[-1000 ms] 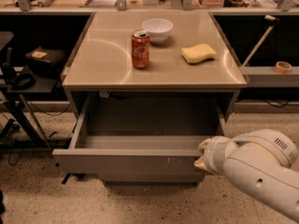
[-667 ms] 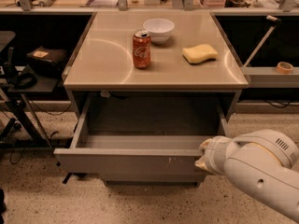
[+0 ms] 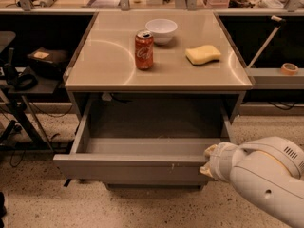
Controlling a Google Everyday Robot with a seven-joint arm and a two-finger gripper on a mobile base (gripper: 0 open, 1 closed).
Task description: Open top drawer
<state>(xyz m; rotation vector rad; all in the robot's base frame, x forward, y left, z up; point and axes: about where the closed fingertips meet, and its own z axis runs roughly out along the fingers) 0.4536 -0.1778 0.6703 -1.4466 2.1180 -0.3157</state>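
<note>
The top drawer [image 3: 133,167] is a wide grey metal drawer under the beige table top, pulled far out toward me, its inside bare. Small white scratches show right of centre on its front. My gripper [image 3: 207,161] is at the drawer's front right corner, at the top edge of the front panel. The white arm [image 3: 266,179] comes in from the lower right and covers most of the gripper.
On the table top [image 3: 109,61] stand a red soda can [image 3: 144,50], a white bowl [image 3: 161,30] and a yellow sponge [image 3: 203,54]. A dark shelf with clutter [image 3: 28,70] is at the left. A shelf with a tape roll [image 3: 289,68] is at the right. The floor is speckled.
The view is much the same. The drawer and the gripper at its right front corner are slightly further out toward me.
</note>
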